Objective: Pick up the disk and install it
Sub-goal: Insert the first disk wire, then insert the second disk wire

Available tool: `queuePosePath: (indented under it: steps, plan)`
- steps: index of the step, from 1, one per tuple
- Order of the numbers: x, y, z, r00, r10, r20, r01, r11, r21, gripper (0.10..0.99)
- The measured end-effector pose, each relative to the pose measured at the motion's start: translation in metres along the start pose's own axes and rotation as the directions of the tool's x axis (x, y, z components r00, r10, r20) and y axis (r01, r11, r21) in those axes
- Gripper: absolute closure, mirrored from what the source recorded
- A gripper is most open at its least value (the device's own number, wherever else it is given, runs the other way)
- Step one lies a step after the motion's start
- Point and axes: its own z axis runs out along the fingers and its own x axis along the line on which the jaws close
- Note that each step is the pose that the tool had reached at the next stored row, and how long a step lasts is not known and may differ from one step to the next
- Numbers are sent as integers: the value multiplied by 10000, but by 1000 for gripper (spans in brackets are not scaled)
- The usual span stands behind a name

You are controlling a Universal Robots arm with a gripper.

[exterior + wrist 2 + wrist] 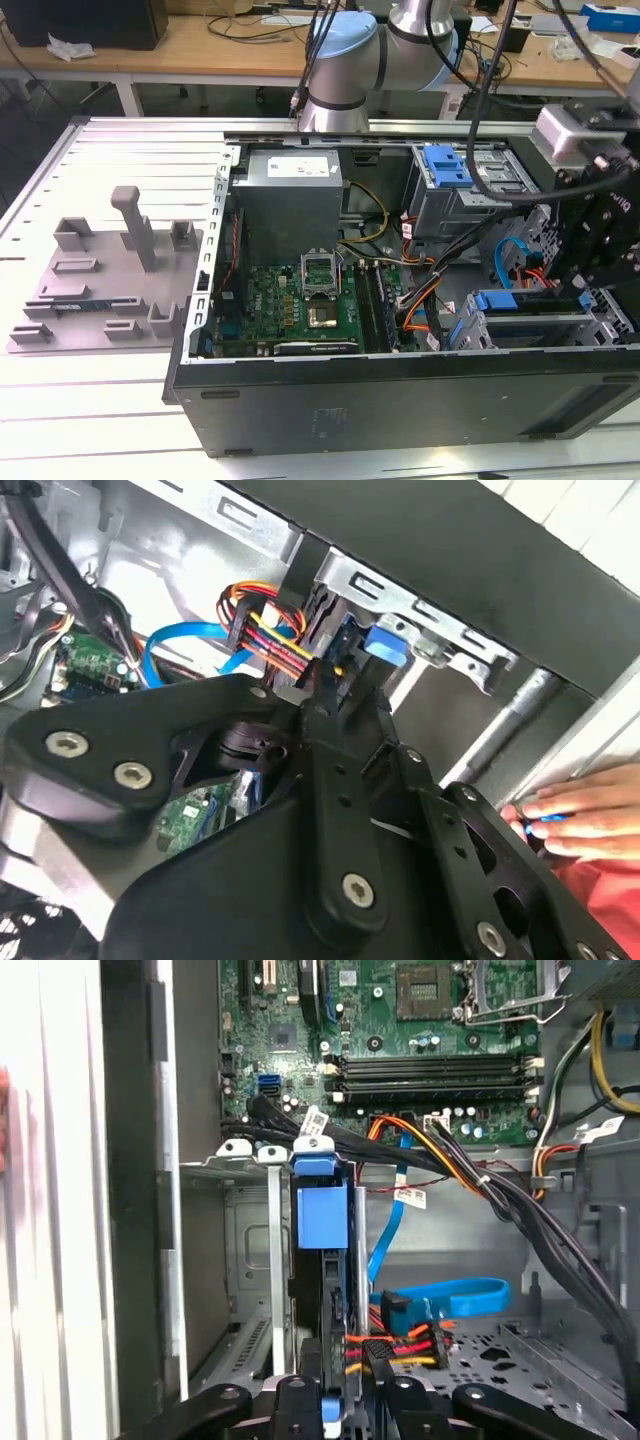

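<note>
- Tool state: my tool (335, 1396) is closed on the disk (322, 1218). In the first wrist view one finger lies against each broad face at the end nearest my wrist. I judge this a grip, not a mere touch, since no gap shows on either side.
- Disk location: the disk stands on edge inside the drive cage (250, 1260), in a slot beside the cage's grey side wall. Its blue carrier frame faces out of the cage towards the motherboard (420, 1020). How deeply it is seated I cannot tell.
- Second wrist view: the fingers of the tool (325, 685) converge just short of the cage rim (420, 610), with the blue frame end showing beyond them.
- Surroundings: a bundle of red, orange and yellow power leads (400, 1345) and a flat blue data cable (450, 1295) lie just beside the cage, on the side away from its wall and close to my fingers.
- A person's hand (570, 815) rests outside the computer case, apart from the cage.
- Handling, by judgement:
  - The disk is rigid and fairly heavy for its bulk, and it will not flex in the grip.
  - The metal faces are smooth and may slip, so the hold belongs across the two broad faces, square and centred.
  - The plastic frame is the weaker part and its rails must stay free for the cage guides.
  - The disk is sensitive to shock and must not be forced or knocked against the cage.
</note>
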Motion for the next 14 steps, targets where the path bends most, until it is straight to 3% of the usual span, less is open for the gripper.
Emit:
queuePosePath:
  steps: [3, 14]
  plan:
    - [8, -1, -140, 10000, 1, -1, -1, 10000, 7, 784]
    - [9, -1, -156, 10000, 1, 1, -1, 10000, 9, 784]
